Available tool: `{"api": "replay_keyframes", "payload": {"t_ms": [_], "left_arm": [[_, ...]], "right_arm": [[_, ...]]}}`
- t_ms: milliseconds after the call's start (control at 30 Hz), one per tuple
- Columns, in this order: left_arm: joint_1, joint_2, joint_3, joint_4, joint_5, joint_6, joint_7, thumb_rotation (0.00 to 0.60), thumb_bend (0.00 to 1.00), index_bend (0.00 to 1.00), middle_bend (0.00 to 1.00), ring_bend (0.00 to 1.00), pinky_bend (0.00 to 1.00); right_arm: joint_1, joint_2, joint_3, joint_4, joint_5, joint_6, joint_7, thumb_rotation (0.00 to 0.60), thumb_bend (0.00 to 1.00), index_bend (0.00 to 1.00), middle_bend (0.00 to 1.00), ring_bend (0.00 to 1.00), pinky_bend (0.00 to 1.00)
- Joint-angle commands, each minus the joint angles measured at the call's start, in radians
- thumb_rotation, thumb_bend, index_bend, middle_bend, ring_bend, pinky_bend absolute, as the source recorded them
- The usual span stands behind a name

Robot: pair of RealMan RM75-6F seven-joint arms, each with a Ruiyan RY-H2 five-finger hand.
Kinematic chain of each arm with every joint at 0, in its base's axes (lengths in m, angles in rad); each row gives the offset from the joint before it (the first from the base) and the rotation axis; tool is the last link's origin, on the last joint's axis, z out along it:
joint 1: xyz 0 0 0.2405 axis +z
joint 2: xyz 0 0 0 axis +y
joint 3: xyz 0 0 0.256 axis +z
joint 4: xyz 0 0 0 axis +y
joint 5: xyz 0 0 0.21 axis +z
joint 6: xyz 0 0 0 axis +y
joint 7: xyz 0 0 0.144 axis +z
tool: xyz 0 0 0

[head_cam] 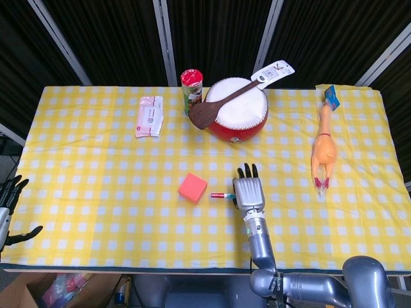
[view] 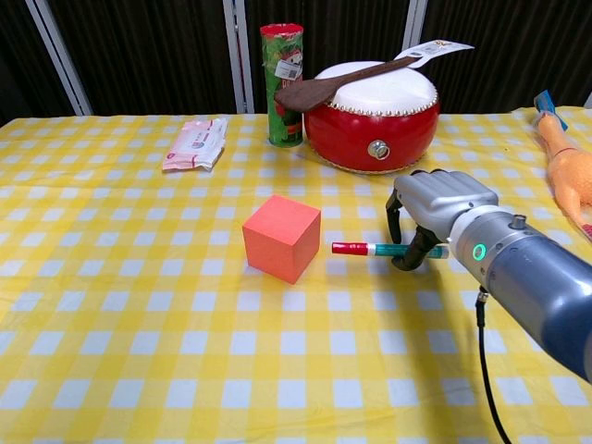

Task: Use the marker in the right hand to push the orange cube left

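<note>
The cube (view: 288,237) sits on the counter (view: 111,305) near the middle, resting flat on the checked cloth, in front of the drum (view: 372,113) and to the left of your right hand (view: 435,208). In the head view the cube (head_cam: 192,187) lies just left of the marker (head_cam: 223,194) tip, with a visible strip of cloth between them.

Your right hand grips the marker (view: 379,248) with fingers curled down around its rear end; the barrel lies roughly level and the red cap points at the cube's right face. The tip is near that face and not touching it.

Your left hand (head_cam: 9,208) hangs off the counter's left edge with fingers spread, holding nothing.

Judgement on progress: the tool is in hand and correctly aimed, so the set-up part is done. With tip and cube apart, no push is acting at this moment. Whether the cube is far enough left I cannot tell, since nothing marks a target. If more travel is wanted, you need to close the gap and keep the tip on the middle of the face, or the cube is likely to turn instead of sliding.

The chicken (view: 566,166), can (view: 282,83) and packet (view: 195,143) stand well apart from the work.
</note>
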Motion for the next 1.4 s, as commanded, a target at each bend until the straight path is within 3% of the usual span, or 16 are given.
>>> {"api": "replay_keyframes", "payload": {"t_ms": [33,767,1400], "left_arm": [[0.0,0.001,-0.001,0.0,-0.002,-0.001,-0.002,0.6,0.0,0.0,0.0,0.0,0.0],[0.003,0.012,-0.003,-0.002,-0.02,-0.009,-0.03,0.6,0.0,0.0,0.0,0.0,0.0],[0.015,0.015,-0.004,0.005,-0.023,0.007,-0.038,0.6,0.0,0.0,0.0,0.0,0.0]], "right_arm": [[0.017,-0.022,0.014,0.017,0.0,-0.011,-0.005,0.6,0.47,0.69,0.21,0.0,0.0],[0.158,-0.182,0.129,0.165,0.038,-0.088,-0.033,0.6,0.47,0.69,0.21,0.0,0.0],[0.17,-0.214,0.115,0.153,0.012,-0.067,-0.032,0.6,0.47,0.69,0.21,0.0,0.0]]}}
